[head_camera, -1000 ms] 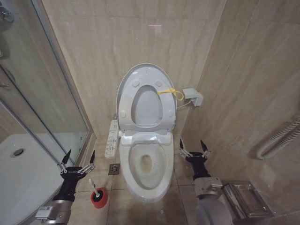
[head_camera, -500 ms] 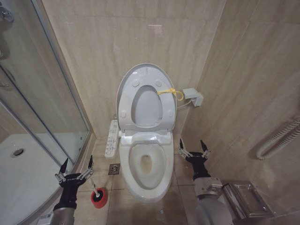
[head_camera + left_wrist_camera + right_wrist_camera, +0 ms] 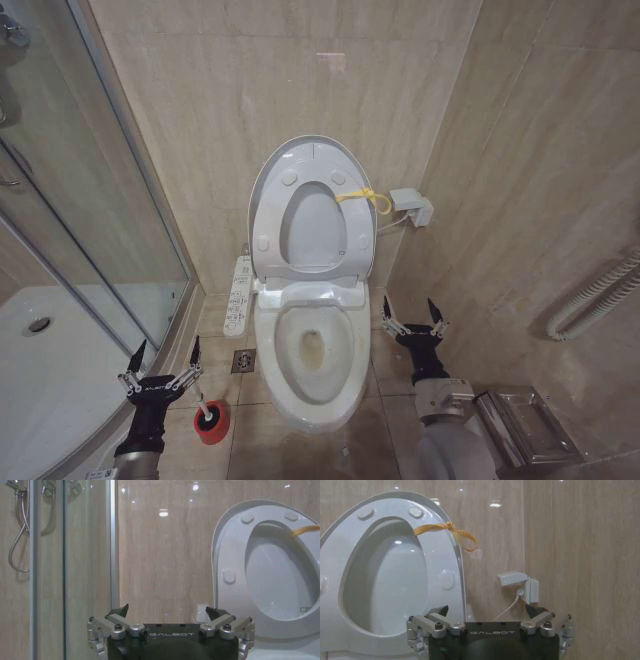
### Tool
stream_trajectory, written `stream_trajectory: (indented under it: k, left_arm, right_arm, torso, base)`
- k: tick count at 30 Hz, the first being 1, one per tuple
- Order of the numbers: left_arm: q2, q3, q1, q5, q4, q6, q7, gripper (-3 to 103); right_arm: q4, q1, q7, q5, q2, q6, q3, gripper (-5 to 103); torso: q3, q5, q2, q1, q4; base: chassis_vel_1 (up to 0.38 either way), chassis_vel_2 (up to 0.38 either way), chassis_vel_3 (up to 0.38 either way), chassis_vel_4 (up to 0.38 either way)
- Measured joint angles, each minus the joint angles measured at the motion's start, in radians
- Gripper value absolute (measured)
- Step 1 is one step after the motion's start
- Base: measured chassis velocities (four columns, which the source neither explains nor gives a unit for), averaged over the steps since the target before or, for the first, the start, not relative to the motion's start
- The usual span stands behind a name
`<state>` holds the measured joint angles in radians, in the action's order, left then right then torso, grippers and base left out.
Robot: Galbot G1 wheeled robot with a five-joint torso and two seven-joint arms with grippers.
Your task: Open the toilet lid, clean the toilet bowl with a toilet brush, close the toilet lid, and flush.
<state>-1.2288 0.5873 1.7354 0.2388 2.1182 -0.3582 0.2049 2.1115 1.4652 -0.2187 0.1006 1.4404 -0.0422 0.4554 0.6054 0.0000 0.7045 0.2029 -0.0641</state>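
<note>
We saw the toilet lid (image 3: 312, 205) upright against the wall, the toilet brush (image 3: 208, 415) on the floor, half hidden beside our empty, spread left gripper (image 3: 160, 365); our right gripper (image 3: 410, 317) hovered open, empty.

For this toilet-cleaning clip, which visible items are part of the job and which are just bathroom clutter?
Job items: toilet lid, raised against the wall; toilet bowl; toilet brush on the floor; left gripper, open beside the brush; right gripper, open.

Bystanders: shower tray; floor drain; wall socket.
</note>
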Motion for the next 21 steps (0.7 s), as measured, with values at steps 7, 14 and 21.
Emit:
stream_trajectory:
  k: [7,14,21]
  left_arm:
    - [0.000,0.001,0.000,-0.004,-0.002,-0.003,-0.001,100]
    - [0.001,0.001,0.000,-0.004,-0.002,-0.003,-0.002,100]
    - [0.001,0.001,-0.001,-0.004,-0.003,-0.003,-0.002,100]
  right_arm:
    - [0.000,0.000,0.000,0.000,0.000,0.000,0.000,100]
    - [0.000,0.000,0.000,0.000,0.000,0.000,0.000,100]
    - [0.000,0.000,0.000,0.000,0.000,0.000,0.000,100]
  torso:
    - [0.000,0.0000,0.000,0.000,0.0000]
    - [0.000,0.0000,0.000,0.000,0.0000]
    - [0.000,0.0000,0.000,0.000,0.0000]
  base:
    - [0.000,0.000,0.000,0.000]
    - [0.000,0.000,0.000,0.000]
    - [0.000,0.000,0.000,0.000]
